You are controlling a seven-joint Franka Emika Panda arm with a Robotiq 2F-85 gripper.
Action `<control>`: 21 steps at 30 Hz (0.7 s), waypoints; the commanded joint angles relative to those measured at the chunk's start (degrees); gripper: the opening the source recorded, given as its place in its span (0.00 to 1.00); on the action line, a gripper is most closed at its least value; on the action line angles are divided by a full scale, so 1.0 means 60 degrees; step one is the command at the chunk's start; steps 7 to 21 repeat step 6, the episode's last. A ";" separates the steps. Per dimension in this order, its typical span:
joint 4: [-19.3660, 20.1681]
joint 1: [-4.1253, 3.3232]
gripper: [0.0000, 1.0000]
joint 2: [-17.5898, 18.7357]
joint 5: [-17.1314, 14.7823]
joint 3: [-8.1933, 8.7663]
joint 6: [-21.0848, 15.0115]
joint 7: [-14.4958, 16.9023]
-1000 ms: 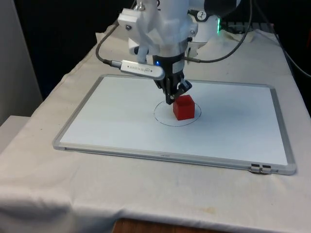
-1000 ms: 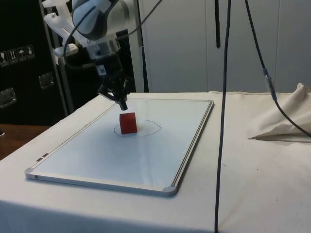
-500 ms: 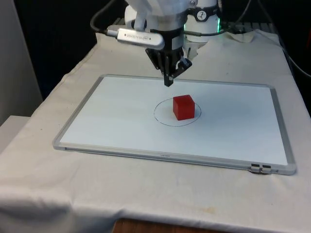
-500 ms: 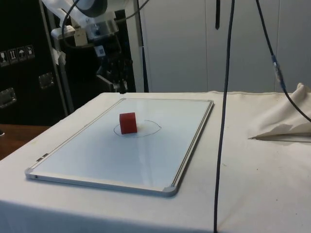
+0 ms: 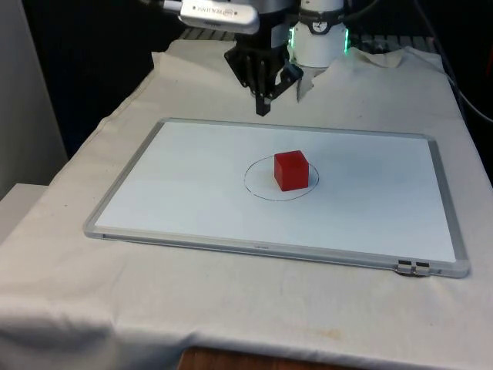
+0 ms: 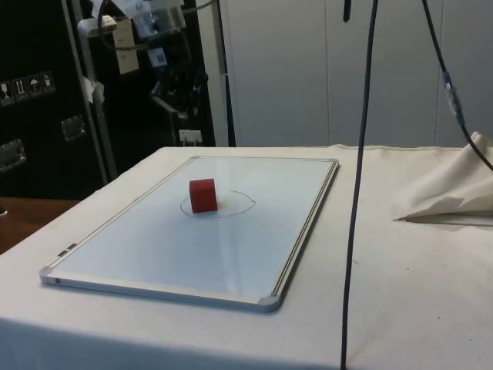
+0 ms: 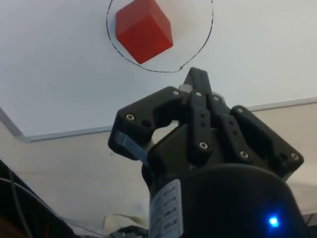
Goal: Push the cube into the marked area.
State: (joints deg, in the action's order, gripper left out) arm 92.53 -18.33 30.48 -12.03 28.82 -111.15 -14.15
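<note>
A red cube (image 5: 291,169) (image 6: 203,195) (image 7: 143,29) rests on a whiteboard (image 5: 185,185) (image 6: 231,254), inside a thin hand-drawn circle (image 5: 252,185) (image 6: 245,202) (image 7: 200,47). In the side view it stands toward that circle's left edge. My black gripper (image 5: 263,108) (image 7: 195,79) hangs shut and empty above the board, well apart from the cube and higher than it. In the side view the gripper is dark against the dark cabinet, hard to make out.
The whiteboard lies flat on the white tablecloth (image 5: 69,293), with a small clip (image 5: 414,268) on its near frame. A black cable (image 6: 356,200) hangs down in the side view. A bunched piece of cloth (image 6: 451,193) lies to that view's right.
The gripper has lifted off from beside the cube and risen almost straight up. The cube has stayed put inside the circle.
</note>
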 commanded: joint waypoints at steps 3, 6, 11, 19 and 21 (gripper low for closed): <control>0.0095 -0.0029 0.00 -0.0162 0.0057 0.0010 -0.0086 0.0086; 0.0057 0.0000 0.00 -0.0181 0.0057 0.0000 -0.0010 0.0124; 0.0057 0.0000 0.00 -0.0181 0.0057 0.0000 -0.0010 0.0124; 0.0057 0.0000 0.00 -0.0181 0.0057 0.0000 -0.0010 0.0124; 0.0057 0.0000 0.00 -0.0181 0.0057 0.0000 -0.0010 0.0124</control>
